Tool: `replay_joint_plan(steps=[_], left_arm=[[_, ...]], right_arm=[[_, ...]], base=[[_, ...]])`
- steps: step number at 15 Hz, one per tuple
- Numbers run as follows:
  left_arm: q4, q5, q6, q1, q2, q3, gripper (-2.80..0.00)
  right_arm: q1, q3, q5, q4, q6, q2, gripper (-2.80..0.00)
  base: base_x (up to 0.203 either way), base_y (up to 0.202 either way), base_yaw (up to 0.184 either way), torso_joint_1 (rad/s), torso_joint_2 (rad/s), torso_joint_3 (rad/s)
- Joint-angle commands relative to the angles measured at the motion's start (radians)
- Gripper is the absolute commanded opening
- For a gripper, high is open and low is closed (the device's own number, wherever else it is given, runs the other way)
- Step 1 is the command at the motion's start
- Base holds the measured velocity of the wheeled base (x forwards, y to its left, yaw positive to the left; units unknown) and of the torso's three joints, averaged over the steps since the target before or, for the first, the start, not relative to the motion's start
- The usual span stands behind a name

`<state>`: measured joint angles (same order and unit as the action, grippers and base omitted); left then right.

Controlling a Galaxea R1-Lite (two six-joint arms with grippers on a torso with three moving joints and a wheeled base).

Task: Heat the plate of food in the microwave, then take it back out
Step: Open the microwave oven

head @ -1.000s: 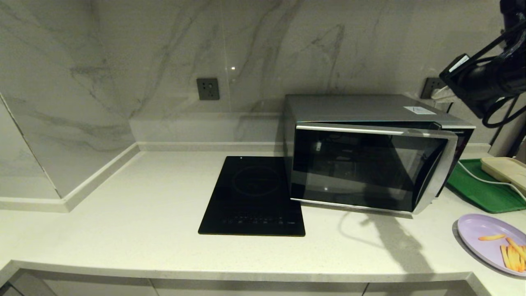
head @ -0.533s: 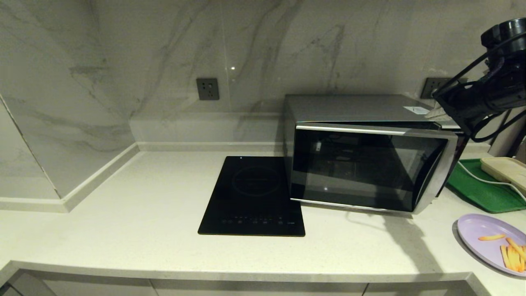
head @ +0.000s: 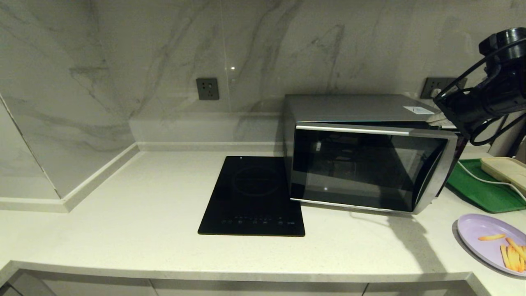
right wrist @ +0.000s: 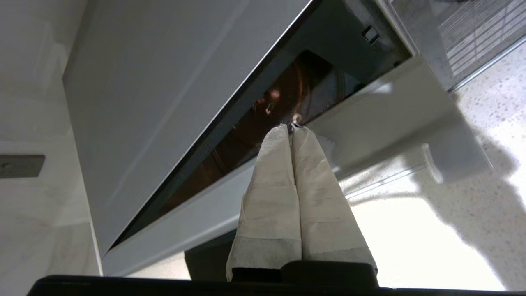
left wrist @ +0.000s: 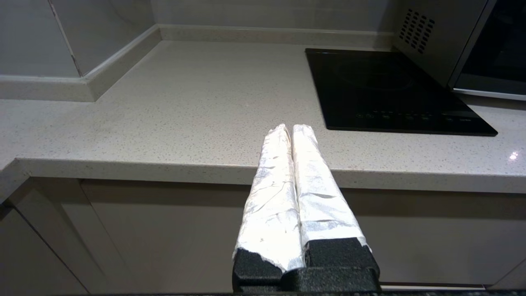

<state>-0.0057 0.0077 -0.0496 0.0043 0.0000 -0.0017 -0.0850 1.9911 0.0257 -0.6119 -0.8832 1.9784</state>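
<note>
The microwave stands on the counter, its door ajar, swung slightly out at the right edge. The right hand is above the door's top edge near that corner, fingers pressed together, gripping nothing, tips at the gap between door and cabinet. The plate with fries lies on the counter at the near right, well apart from the microwave. A cooktop sits just left of the microwave; a green tray lies to its right. The left hand hangs at the counter's front edge, fingers together, empty.
</note>
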Motion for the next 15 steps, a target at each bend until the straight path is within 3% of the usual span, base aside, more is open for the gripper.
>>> replay_joint_plan(steps=[1, 7, 15], left_arm=[[0.0, 0.0, -0.001, -0.001, -0.001, 0.0, -2.8], [0.0, 0.0, -0.001, 0.0, -0.002, 0.0, -2.8], [0.0, 0.0, -0.001, 0.0, -0.001, 0.0, -2.8]], right_arm=[[-0.012, 0.0, 0.0, -0.002, -0.005, 0.018, -2.8], [-0.028, 0.0, 0.022, 0.088, 0.007, 0.042, -2.8], [-0.038, -0.022, 0.021, 0.095, 0.017, 0.096, -2.8]], base=[[0.0, 0.0, 0.0, 0.0, 0.0, 0.0], [0.0, 0.0, 0.0, 0.0, 0.0, 0.0], [0.0, 0.0, 0.0, 0.0, 0.0, 0.0]])
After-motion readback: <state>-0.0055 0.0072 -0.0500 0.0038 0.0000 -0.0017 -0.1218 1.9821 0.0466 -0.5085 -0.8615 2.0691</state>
